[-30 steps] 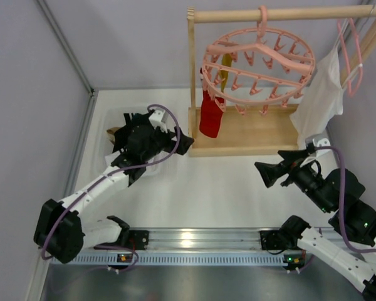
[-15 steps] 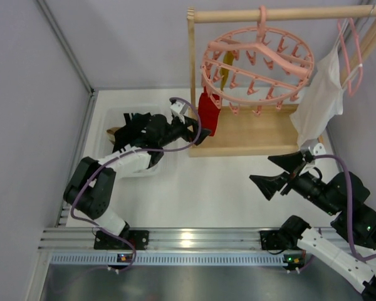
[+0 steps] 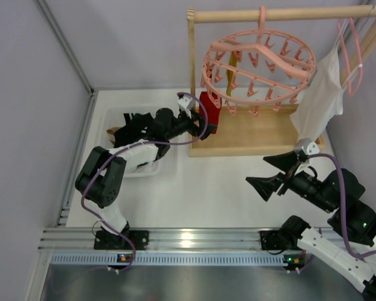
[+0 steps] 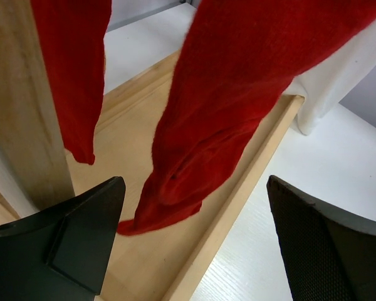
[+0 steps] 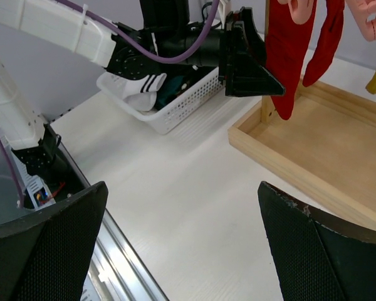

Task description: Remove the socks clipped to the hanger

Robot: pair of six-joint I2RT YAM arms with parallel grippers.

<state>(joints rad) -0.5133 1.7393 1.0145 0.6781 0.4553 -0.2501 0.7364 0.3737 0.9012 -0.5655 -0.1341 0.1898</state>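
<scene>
Fingers (image 4: 81, 244) of the left gripper (image 4: 194, 188) are gaping released beside a red sock (image 4: 232, 106) dangling from the hanger (image 3: 263, 55) over the left edge of the wooden base (image 3: 257, 135), while the right gripper (image 5: 182, 188) is hovering released too

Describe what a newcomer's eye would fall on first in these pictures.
The round pink hanger hooked on the wooden rail at the top draws the eye first. Below its rim hang two red socks, and the left end effector stands open right at them, by the wooden tray.
</scene>
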